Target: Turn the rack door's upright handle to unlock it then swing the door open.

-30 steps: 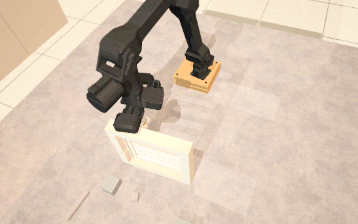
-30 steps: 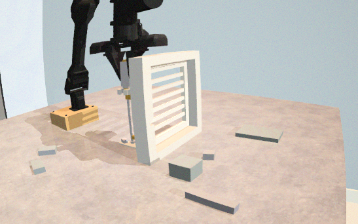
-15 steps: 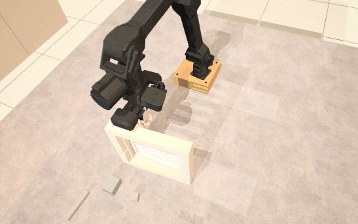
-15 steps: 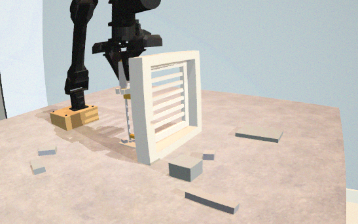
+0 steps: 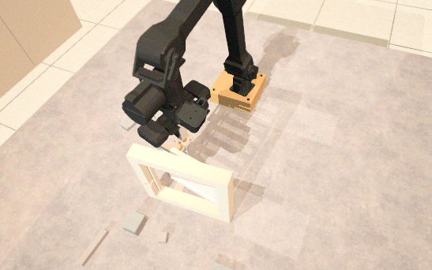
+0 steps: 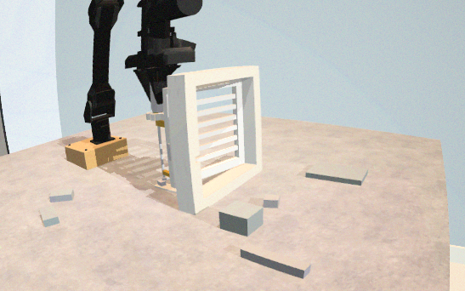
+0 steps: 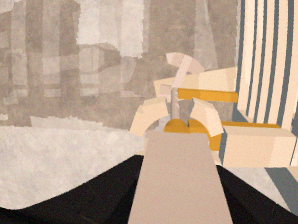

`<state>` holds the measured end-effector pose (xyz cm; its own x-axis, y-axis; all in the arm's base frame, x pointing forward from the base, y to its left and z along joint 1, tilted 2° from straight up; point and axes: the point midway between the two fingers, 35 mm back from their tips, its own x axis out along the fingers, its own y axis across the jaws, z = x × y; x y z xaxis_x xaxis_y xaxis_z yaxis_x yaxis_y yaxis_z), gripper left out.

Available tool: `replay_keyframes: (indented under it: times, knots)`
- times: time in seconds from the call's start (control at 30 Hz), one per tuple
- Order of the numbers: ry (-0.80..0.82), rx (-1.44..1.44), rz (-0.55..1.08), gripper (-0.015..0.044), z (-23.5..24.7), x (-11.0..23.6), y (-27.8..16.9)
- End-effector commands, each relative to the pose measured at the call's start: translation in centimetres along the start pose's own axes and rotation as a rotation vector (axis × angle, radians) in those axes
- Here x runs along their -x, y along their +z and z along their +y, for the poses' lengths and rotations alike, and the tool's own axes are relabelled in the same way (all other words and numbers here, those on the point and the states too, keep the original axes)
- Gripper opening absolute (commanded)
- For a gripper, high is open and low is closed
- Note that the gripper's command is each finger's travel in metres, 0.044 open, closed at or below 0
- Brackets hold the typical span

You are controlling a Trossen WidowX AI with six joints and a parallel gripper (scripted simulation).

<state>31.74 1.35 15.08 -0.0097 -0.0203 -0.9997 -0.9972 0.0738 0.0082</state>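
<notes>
Door (image 5: pixel 198 187) (image 6: pixel 240 123) (image 7: pixel 262 55) stands partly open on the far side of the pale upright frame (image 5: pixel 185 164) (image 6: pixel 187 145). Above the tabletop (image 5: pixel 331 178) (image 6: pixel 122 247) (image 7: pixel 60 165), the black hand (image 5: pixel 178 140) (image 6: pixel 157 105) (image 7: pixel 176 171) points downward, its 2 fingers pinching the upright handle (image 6: pixel 161 146) (image 7: pixel 175 106)

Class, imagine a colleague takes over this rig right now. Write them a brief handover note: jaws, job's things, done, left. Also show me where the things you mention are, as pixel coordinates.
Jaws: shut on the handle (image 6: pixel 161 146), at its upper part.
Door (image 6: pixel 240 123) (image 5: pixel 193 185): partly swung out of the frame (image 6: pixel 184 145) (image 5: pixel 181 163), on the arm's side; the frame stands upright.
Done: handle gripped, door unlocked and ajar.
Left: swing the door past 80 degrees, leave the handle turned, let go, then back the arm off everything.
Watch: loose grey blocks lie around the frame, such as the big one (image 6: pixel 241 219) (image 5: pixel 134 222); knock none off.
</notes>
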Motion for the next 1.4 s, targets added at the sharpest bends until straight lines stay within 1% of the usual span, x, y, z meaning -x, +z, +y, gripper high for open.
replay_keyframes:
  times: [0.0,0.67,1.37]
  knots:
    - [-0.012,-0.092,-0.006,0.0018,0.5,0.0,0.3]
    - [-0.007,-0.423,-0.009,0.0018,5.0,-0.1,2.3]
    - [-0.002,-0.713,-0.012,0.0018,8.5,-0.1,5.4]
